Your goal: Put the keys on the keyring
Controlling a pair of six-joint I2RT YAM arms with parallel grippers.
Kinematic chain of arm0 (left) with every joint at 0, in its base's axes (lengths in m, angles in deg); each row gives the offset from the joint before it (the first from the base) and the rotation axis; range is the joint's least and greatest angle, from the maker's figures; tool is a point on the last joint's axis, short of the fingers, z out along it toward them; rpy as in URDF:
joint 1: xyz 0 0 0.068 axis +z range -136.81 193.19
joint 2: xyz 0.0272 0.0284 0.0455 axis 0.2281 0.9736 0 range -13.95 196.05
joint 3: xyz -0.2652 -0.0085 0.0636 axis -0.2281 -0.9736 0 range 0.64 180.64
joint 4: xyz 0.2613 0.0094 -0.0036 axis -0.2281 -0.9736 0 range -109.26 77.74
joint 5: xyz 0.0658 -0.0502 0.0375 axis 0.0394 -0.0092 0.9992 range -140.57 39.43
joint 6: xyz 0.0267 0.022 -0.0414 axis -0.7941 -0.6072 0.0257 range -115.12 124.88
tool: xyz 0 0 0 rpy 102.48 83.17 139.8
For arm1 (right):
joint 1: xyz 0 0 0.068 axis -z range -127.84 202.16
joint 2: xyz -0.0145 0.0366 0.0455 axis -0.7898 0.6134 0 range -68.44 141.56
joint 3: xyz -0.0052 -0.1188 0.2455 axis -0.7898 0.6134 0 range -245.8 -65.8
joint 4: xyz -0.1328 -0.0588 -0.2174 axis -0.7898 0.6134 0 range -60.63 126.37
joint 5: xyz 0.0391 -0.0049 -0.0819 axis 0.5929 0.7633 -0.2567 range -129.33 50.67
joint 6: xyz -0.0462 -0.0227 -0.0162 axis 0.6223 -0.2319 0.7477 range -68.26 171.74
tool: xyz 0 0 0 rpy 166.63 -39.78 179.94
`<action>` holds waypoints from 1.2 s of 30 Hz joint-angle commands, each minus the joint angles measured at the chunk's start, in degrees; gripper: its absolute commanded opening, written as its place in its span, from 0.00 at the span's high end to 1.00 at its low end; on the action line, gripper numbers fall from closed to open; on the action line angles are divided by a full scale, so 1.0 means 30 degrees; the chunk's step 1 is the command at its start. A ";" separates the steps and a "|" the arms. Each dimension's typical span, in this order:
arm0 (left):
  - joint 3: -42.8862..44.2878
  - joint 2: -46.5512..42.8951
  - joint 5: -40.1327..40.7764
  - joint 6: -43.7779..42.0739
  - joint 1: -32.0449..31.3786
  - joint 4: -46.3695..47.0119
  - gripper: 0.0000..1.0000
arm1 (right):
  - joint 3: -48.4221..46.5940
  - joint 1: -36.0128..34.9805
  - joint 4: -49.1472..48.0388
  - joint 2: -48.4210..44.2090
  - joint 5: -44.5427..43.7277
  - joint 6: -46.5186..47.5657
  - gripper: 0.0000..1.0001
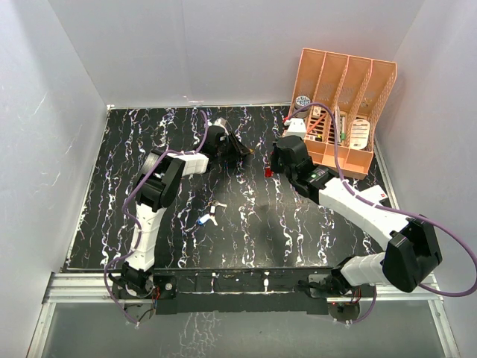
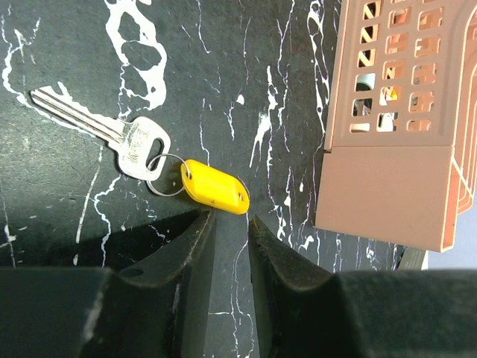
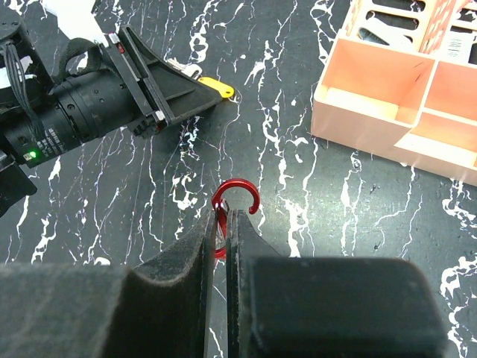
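Note:
In the left wrist view a silver key point(image 2: 97, 123) lies on the black marble table, joined by a small split ring to its yellow head tag point(image 2: 215, 186). My left gripper point(image 2: 229, 221) sits right at the tag's near edge, jaws narrowly apart with only table showing between them. My right gripper point(image 3: 226, 215) is shut on the keyring point(image 3: 238, 195), a red open hook that sticks out past the fingertips and is held above the table. Seen from above, the keyring point(image 1: 267, 172) is just right of the left gripper point(image 1: 243, 150). Other small keys point(image 1: 212, 213) lie mid-table.
A peach-coloured desk organizer point(image 1: 343, 101) stands at the back right, close to the right arm, and its corner point(image 2: 387, 186) is just right of the left gripper. White walls enclose the table point(image 1: 112, 194). The left arm's wrist point(image 3: 89, 112) fills the upper left of the right wrist view.

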 commanded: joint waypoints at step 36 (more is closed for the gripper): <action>-0.2253 -0.4061 0.1294 -0.6458 0.0022 0.1445 0.14 | 0.0170 0.0337 -0.0926 -0.0918 0.0413 0.0144 1.00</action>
